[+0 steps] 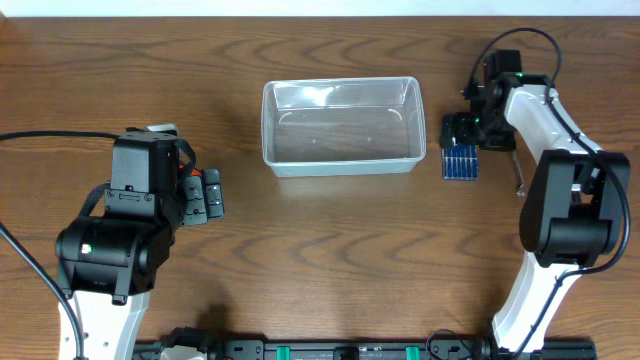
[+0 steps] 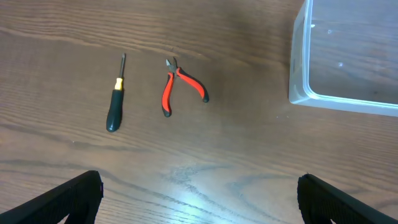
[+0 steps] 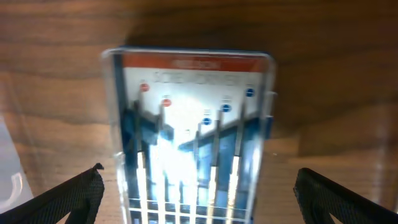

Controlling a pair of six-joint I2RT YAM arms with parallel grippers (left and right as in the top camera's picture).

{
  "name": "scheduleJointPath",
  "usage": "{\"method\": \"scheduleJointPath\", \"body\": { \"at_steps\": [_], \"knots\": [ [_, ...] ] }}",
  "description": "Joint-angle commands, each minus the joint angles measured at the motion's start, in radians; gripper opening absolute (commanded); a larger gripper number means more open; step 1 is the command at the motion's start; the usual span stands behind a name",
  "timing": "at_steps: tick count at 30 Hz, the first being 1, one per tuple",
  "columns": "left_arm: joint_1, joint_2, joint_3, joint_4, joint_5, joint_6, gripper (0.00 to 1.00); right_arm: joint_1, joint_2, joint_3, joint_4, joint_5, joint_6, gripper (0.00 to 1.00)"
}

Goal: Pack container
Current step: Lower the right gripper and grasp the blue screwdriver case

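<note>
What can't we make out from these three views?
- Overhead: the screwdriver and pliers are hidden under the left arm.
- Right wrist: the screwdriver set label is blurred and washed by glare, and its lower end is cut off by the bottom edge.
- Left wrist: the container is cut off by the right edge, so only one corner shows.

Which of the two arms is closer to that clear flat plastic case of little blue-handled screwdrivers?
The right. The right gripper hovers just above the clear screwdriver case; the left gripper sits far off, beyond the clear plastic container.
</note>
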State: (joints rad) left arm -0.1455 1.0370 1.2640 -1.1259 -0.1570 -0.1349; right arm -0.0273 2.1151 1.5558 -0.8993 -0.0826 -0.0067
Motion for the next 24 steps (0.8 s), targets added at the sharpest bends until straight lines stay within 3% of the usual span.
{"method": "scheduleJointPath", "body": {
  "at_steps": [1,20,24],
  "knots": [
    [0.004,0.002,-0.003,-0.006,-0.001,-0.013,0.98,0.020,0.012,0.020,0.003,0.011,-0.065,0.99],
    [0.004,0.002,-0.003,-0.022,-0.001,-0.013,0.98,0.016,0.092,0.011,0.032,0.015,-0.039,0.99],
    [0.004,0.002,-0.003,-0.022,-0.001,-0.013,0.98,0.016,0.093,0.011,0.027,0.015,-0.039,0.95]
  ]
}}
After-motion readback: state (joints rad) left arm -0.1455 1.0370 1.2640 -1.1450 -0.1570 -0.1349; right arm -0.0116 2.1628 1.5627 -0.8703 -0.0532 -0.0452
